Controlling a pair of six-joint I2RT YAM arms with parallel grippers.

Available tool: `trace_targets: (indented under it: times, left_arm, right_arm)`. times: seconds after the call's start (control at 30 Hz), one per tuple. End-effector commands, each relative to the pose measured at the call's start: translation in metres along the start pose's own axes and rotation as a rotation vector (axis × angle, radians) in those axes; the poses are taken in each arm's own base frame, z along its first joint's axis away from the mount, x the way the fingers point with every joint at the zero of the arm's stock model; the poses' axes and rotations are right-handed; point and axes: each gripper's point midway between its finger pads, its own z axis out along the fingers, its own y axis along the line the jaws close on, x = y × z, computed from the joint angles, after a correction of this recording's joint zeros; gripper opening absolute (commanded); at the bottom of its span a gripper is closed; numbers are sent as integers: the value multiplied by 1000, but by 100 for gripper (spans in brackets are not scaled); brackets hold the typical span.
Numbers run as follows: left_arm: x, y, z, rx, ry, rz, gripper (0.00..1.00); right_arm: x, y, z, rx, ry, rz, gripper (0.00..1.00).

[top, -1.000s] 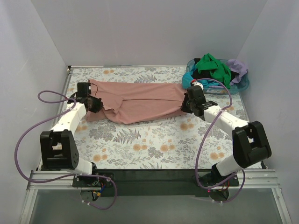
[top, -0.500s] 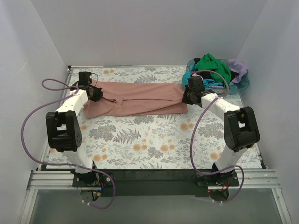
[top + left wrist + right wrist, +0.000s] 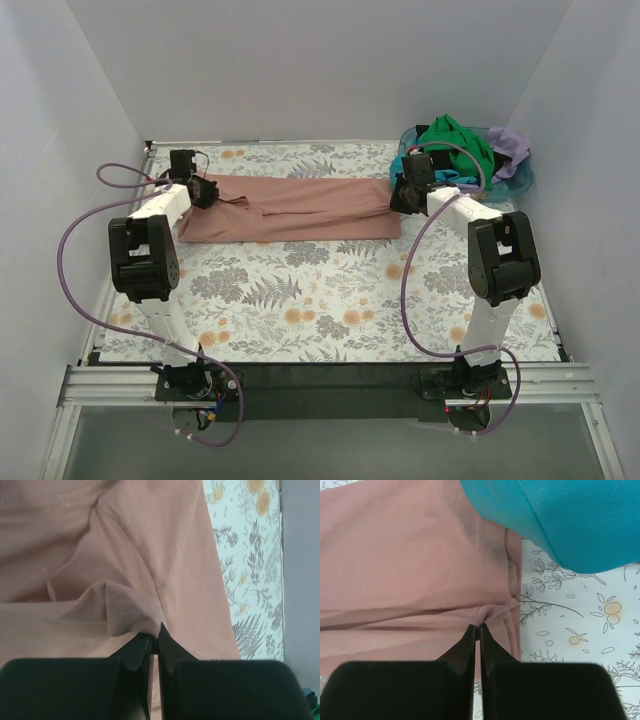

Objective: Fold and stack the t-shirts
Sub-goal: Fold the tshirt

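The dusty pink t-shirt (image 3: 295,208) lies folded into a long band across the far part of the table. My left gripper (image 3: 203,190) is shut on the pink t-shirt at its left end; a hemmed fold (image 3: 127,615) bunches at the jaw tips. My right gripper (image 3: 400,196) is shut on the pink t-shirt at its right end, pinching a small tuck (image 3: 481,616). Green (image 3: 458,145), black, turquoise (image 3: 560,515) and lilac (image 3: 511,150) shirts sit heaped at the back right. The pink shirt's chest print is hidden.
A blue plastic basket (image 3: 523,181) holds the heap of shirts in the back right corner, close to my right gripper. The floral tablecloth (image 3: 320,300) covers the table. Grey walls enclose the left, back and right sides.
Both grippers moved toward the back of the table, carrying the near edge of the pink t-shirt over onto itself. The shirt now lies as a narrower, flatter band.
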Motion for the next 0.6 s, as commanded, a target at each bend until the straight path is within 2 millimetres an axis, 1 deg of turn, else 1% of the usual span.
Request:
trace_targets:
  times: [0.0, 0.03, 0.07, 0.1, 0.13, 0.17, 0.2, 0.23, 0.27, 0.3, 0.33, 0.37, 0.4, 0.43, 0.47, 0.5, 0.57]
  left_arm:
    - [-34, -17, 1, 47, -73, -50, 0]
    - [-36, -19, 3, 54, -74, -55, 0]
    - [-36, -19, 7, 59, -64, -54, 0]
    - [-36, -22, 7, 73, -58, -44, 2]
    - [-39, -30, 8, 97, -62, -21, 19]
    - [-35, -33, 13, 115, -35, 2, 38]
    - [-38, -37, 15, 122, -38, 19, 63]
    - [-39, -37, 17, 115, -30, 24, 98]
    - [-37, -47, 18, 148, 5, 34, 98]
    - [-41, -50, 18, 149, 4, 32, 98]
    - [-42, -47, 17, 127, 12, 25, 98]
    - [-48, -54, 13, 139, -1, 32, 98]
    - [-49, -56, 9, 146, 4, 35, 98]
    - [-47, -57, 5, 144, 20, 40, 98]
    - [-44, -59, 0, 161, 38, 54, 98]
    - [-35, -62, -9, 189, 76, 59, 98]
    - [-24, -58, -16, 194, 103, 66, 98]
  right_arm:
    - [-22, -6, 3, 14, -33, 9, 6]
    - [-22, -6, 5, 11, -28, 5, 10]
    - [-23, -4, 7, 3, -24, 4, 16]
    - [-25, -4, 7, -6, -21, -7, 28]
    - [-25, -1, 7, -23, -17, -12, 31]
    - [-25, 0, 7, -27, -17, -14, 33]
    - [-28, 2, 5, -33, -24, -15, 44]
    - [-29, 1, 5, -30, -28, -15, 51]
    - [-33, 4, 0, -40, -37, -19, 55]
    - [-36, 5, -3, -47, -44, -26, 58]
    - [-35, 8, -7, -62, -42, -29, 60]
    - [-39, 11, -16, -77, -58, -32, 64]
    - [-41, 13, -21, -87, -65, -38, 73]
    - [-33, 11, -23, -96, -48, -41, 81]
    - [-35, 17, -32, -118, -61, -49, 92]
    - [-31, 20, -34, -128, -59, -67, 98]
    - [-25, 25, -38, -140, -59, -94, 98]
